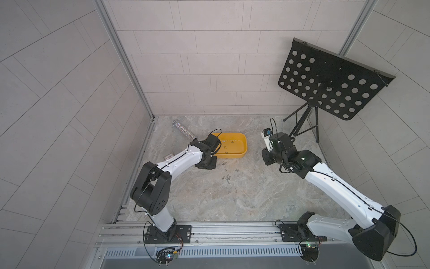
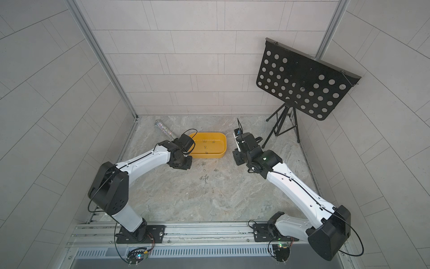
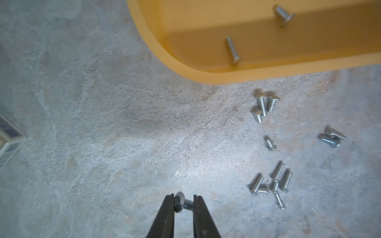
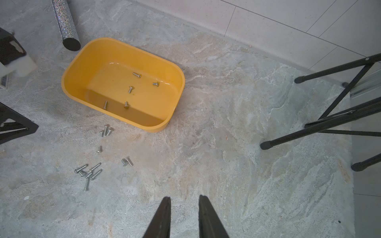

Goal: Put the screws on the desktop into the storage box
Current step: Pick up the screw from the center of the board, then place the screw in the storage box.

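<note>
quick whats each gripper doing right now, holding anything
left gripper: closed on a small silver-grey metal screw, pinched between its tips.
right gripper: open, nothing between its jaws.

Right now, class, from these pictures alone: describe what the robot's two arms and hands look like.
Both the left arm and right arm have smooth white shells between chunky black joints. A thin black cable runs along each shell. The left hand and right hand each end in two slim, tapering black fingers.
</note>
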Motion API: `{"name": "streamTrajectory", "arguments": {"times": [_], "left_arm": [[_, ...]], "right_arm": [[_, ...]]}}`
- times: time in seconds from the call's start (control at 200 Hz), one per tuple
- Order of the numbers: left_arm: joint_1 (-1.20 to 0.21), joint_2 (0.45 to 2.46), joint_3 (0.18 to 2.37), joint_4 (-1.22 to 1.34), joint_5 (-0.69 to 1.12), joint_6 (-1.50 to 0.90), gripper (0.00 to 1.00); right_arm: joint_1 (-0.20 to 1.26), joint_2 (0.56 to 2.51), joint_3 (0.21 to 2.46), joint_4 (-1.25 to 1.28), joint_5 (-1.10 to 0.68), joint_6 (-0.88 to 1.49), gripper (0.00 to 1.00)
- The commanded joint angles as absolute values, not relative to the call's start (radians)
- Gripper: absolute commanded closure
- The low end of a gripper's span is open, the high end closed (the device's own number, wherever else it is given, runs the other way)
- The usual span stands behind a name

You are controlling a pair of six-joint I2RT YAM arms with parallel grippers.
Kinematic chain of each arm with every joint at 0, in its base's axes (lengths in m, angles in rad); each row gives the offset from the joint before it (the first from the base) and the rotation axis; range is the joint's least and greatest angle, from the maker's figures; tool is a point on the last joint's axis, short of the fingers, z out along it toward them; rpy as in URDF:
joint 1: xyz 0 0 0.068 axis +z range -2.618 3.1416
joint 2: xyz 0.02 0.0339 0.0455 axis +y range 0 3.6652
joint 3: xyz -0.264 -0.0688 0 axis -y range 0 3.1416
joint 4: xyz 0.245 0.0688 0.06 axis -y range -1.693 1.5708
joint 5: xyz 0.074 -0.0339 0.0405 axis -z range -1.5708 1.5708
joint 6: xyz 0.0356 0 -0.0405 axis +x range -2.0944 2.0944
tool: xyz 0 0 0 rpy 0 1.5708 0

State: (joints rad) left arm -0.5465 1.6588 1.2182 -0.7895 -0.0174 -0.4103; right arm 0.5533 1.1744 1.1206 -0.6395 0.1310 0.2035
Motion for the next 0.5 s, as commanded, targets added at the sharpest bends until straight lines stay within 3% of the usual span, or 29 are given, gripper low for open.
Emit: {"name": "streamTrajectory", "arguments": {"times": [0.0, 0.495], "left_arm": [[-0.552, 1.638, 1.301, -0.867, -0.046, -0.386, 0.81], [-0.551, 1.960, 1.751, -0.954, -0.030, -0.321, 0.81]], "right_arm": [[0.549, 1.170, 1.116, -0.647, 0.130, 0.208, 0.71], [0.548, 1.160, 1.118, -0.652, 0.132, 0.207, 0.71]]}}
